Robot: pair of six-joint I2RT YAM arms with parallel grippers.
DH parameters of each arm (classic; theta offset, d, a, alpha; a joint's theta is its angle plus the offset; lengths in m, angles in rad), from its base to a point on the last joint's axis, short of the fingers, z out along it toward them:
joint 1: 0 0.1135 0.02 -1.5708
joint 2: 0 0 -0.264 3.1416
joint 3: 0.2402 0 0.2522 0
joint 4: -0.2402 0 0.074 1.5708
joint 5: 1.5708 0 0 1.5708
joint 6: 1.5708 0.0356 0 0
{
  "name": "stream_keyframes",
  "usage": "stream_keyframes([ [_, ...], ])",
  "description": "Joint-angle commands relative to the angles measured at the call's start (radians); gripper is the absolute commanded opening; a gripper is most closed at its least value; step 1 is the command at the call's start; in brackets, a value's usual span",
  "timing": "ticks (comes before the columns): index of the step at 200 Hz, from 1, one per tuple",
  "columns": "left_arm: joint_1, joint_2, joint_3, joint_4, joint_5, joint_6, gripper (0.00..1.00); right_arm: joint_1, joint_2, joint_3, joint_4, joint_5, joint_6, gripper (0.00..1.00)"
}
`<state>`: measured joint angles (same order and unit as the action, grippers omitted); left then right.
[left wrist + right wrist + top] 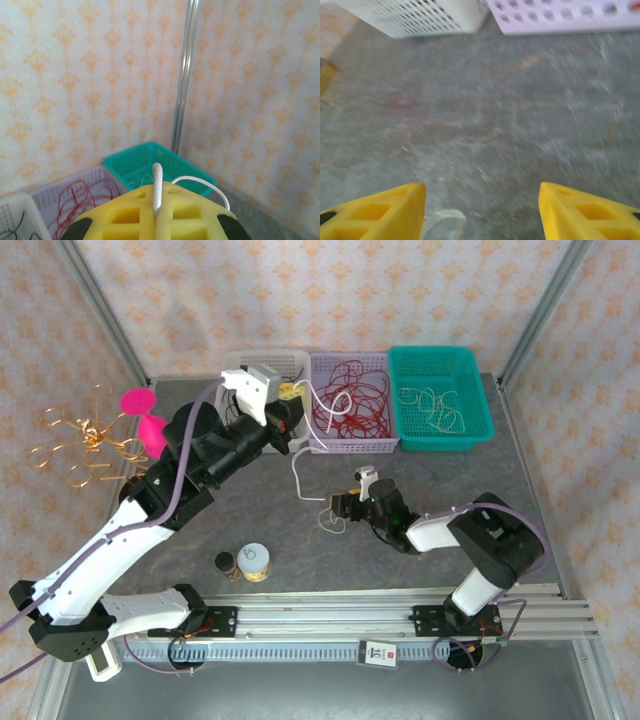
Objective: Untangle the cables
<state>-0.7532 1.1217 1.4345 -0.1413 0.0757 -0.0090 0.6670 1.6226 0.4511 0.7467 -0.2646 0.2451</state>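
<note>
Pinching 1 off-white cable [157, 187] between left fingers [125, 217], right fingers [380, 210] parted.

Three slotted baskets in a row at the far edge of the grey bench [300, 550]: white basket [298, 362] at left, lavender basket [350, 445] in the middle, teal basket [445, 440] at right. At the left side, a stiff gold wire ornament [85, 440] with round loops, a bright pink object [150, 425] just beside it. Near the front edge, a small dark-lidded jar [225, 562] just beside a pale-lidded jar [254, 558]. Behind, cream wallpaper [300, 290] with orange motifs, and slanting metal posts [540, 310].
</note>
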Motion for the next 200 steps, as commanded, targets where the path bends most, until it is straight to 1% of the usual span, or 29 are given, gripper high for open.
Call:
stream_keyframes([
  [1, -0.007, 0.005, 0.062, 0.069, -0.04, 0.046, 0.0, 0.003, 0.023, -0.036, 0.048, 0.079, 0.026, 0.59],
  [16, -0.007, 0.019, 0.092, 0.068, -0.047, 0.065, 0.0, 0.002, 0.018, -0.048, 0.018, 0.13, 0.033, 0.59],
  [34, -0.006, 0.038, 0.119, 0.053, -0.039, 0.076, 0.0, 0.002, -0.053, -0.045, -0.05, 0.138, 0.02, 0.6],
  [62, -0.006, 0.059, 0.115, 0.031, -0.022, 0.075, 0.0, 0.0, -0.326, -0.017, -0.196, 0.102, -0.045, 0.7],
  [80, -0.007, 0.064, 0.091, 0.03, -0.019, 0.072, 0.0, 0.0, -0.523, 0.02, -0.306, 0.081, -0.145, 0.79],
  [91, -0.008, 0.067, 0.077, 0.029, -0.021, 0.068, 0.0, 0.0, -0.605, 0.067, -0.4, 0.057, -0.218, 0.82],
  [108, -0.007, 0.073, 0.059, 0.028, -0.033, 0.07, 0.0, 0.0, -0.681, 0.156, -0.545, 0.004, -0.314, 0.83],
  [127, -0.007, 0.08, 0.045, 0.026, -0.044, 0.069, 0.0, 0.001, -0.734, 0.232, -0.66, -0.033, -0.378, 0.83],
  [147, -0.006, 0.091, 0.035, 0.02, -0.036, 0.06, 0.0, 0.001, -0.757, 0.314, -0.728, -0.128, -0.426, 0.83],
  [164, -0.007, 0.093, 0.021, 0.022, -0.038, 0.054, 0.0, 0.001, -0.757, 0.381, -0.761, -0.117, -0.44, 0.83],
  [187, -0.007, 0.098, 0.027, 0.006, -0.118, 0.049, 0.0, 0.001, -0.753, 0.427, -0.761, -0.076, -0.434, 0.83],
  [200, -0.007, 0.096, 0.024, 0.013, -0.102, 0.046, 0.0, 0.001, -0.736, 0.432, -0.74, -0.099, -0.437, 0.84],
])
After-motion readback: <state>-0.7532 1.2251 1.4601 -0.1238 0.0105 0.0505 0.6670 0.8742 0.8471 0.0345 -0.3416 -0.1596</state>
